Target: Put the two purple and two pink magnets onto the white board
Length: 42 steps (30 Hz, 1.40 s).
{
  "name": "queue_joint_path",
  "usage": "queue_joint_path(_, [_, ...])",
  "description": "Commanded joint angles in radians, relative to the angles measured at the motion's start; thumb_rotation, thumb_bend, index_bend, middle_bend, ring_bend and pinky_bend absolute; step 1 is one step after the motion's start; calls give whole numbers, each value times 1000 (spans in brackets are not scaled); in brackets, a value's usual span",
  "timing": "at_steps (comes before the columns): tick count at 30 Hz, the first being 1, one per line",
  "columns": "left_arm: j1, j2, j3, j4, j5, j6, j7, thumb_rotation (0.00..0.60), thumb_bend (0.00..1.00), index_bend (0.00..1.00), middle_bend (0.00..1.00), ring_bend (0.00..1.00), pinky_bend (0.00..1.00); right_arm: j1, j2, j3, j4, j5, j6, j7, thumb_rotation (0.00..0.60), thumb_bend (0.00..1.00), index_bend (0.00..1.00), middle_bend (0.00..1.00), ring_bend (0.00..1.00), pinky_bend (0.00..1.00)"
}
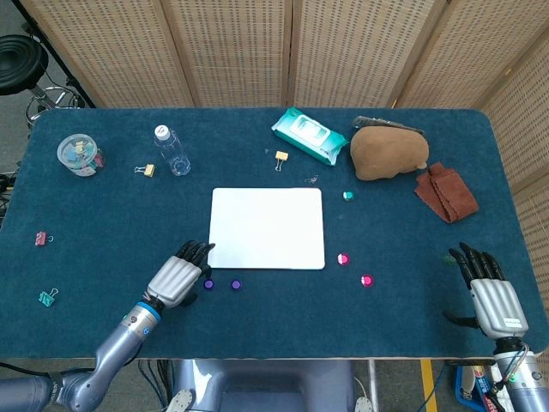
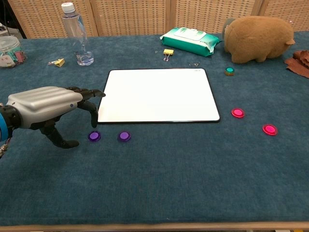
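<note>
Purple round magnets, two of them, lie on the blue felt desk (image 1: 103, 197) just below the lower left corner of the flat white rectangular board (image 1: 267, 227): the left purple magnet (image 2: 94, 136) and the right purple magnet (image 2: 124, 136) sit side by side, apart from each other and off the board. Two pink round magnets rest to the lower right of the board, the nearer pink magnet (image 2: 237, 113) just beside its right edge and the farther pink magnet (image 2: 270, 129) lower and further right. The left hand (image 2: 46, 106) hovers at the lower left of the frame, fingers spread and bent downward with nothing in them, its dark fingertips (image 2: 91, 94) close to the board's left edge and above the left purple magnet. The right hand (image 1: 491, 292) sits at the lower right corner in the head view, palm down, fingers apart and holding nothing. Along the top of the frame stand a clear plastic water bottle (image 2: 76, 35), a green pack of wipes (image 2: 189, 40) and a brown plush animal (image 2: 259, 38), with a small green magnet (image 2: 230, 71) near the plush.
</note>
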Motion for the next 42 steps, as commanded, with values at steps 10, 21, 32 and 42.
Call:
queue_joint_path(10, [-39,-44,-9,29,-58,-3,47,600,267,422,0,0,0,1,5,2,0,6,-5,13,600,0,0,0,0,0])
queue_joint_path(21, [-67,-77,-3,57,-109,-8,72,600,267,422,0,0,0,0,11,3,-1,7,-2,28,600,0,0,0,0,0])
queue_joint_path(32, [-84,-99,5,80,-113,-6,52,600,295,645,0,0,0,1,16,4,-2,8,-6,45,600,0,0,0,0,0])
queue_joint_path(42, [-80,-103,14,99,-72,20,17,600,305,698,0,0,0,2,19,4,-4,10,-8,50,600,0,0,0,0,0])
